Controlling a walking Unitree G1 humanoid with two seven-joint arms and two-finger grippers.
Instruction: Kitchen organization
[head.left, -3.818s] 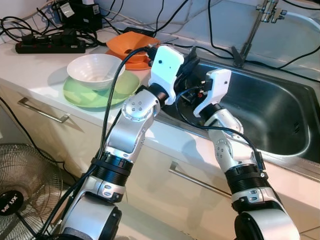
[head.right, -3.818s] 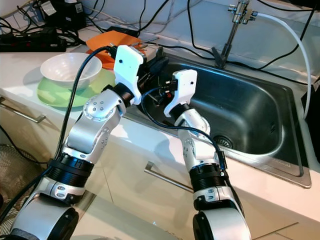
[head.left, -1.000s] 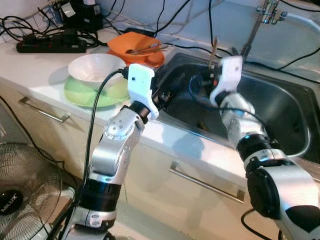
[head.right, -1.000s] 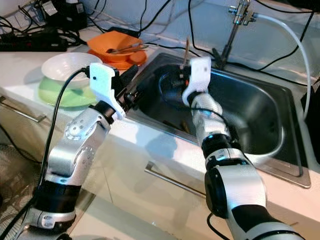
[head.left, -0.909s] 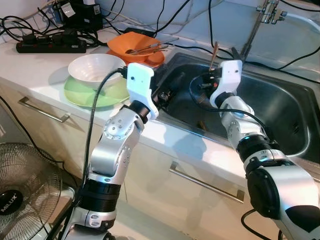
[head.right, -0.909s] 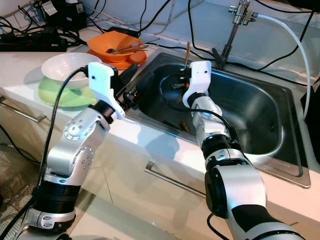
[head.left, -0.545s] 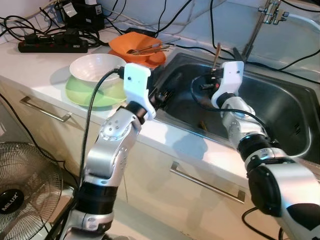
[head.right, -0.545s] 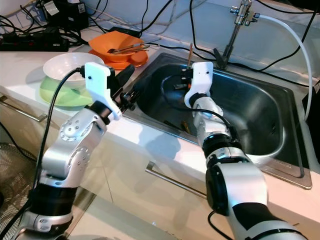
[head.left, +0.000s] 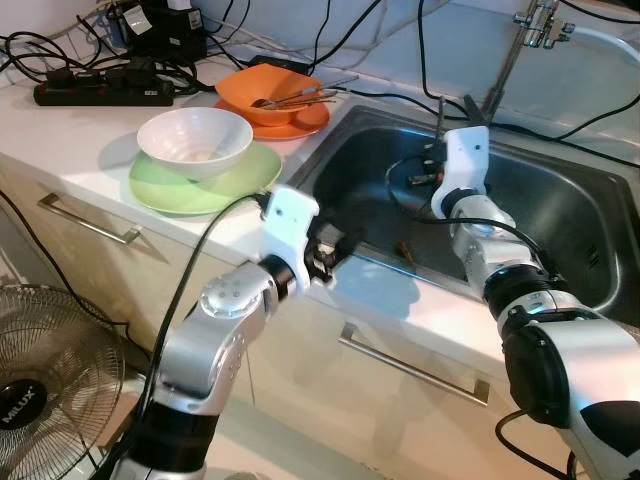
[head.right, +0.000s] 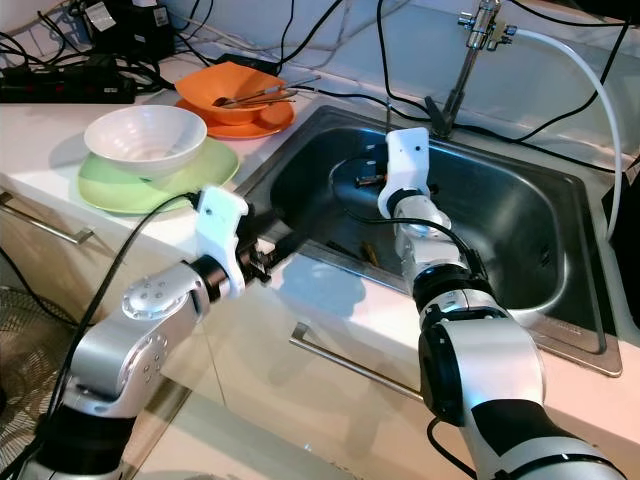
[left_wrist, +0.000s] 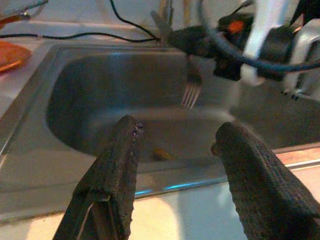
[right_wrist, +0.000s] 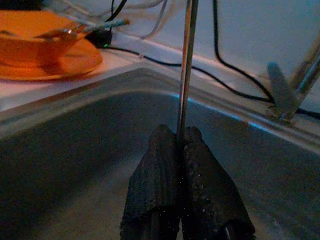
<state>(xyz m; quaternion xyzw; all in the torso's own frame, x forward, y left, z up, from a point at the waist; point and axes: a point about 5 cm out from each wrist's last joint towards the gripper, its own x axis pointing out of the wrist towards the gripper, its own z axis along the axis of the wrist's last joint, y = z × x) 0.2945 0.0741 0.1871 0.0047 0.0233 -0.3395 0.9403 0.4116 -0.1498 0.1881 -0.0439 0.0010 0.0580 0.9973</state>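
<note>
Your right gripper (right_wrist: 182, 145) pinches a fork (right_wrist: 186, 65) over the steel sink (head.right: 520, 230), handle upright, tines down. Your left gripper (left_wrist: 175, 145) hangs spread at the counter's (head.left: 90, 140) front edge, beside the sink.

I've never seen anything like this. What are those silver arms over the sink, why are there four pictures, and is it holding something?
It is a humanoid robot at a kitchen counter. Two pictures come from cameras in its head, looking down at its own arms; the other two come from cameras on its wrists, looking along each gripper's black fingers.

The right gripper is over the steel sink, pinched shut on a fork held upright, prongs down. The left gripper hovers open at the sink's front edge, holding nothing.

On the counter to the left, a white bowl sits on a green plate, and behind it an orange bowl with utensils in it rests on an orange plate. A tap stands behind the sink.
</note>
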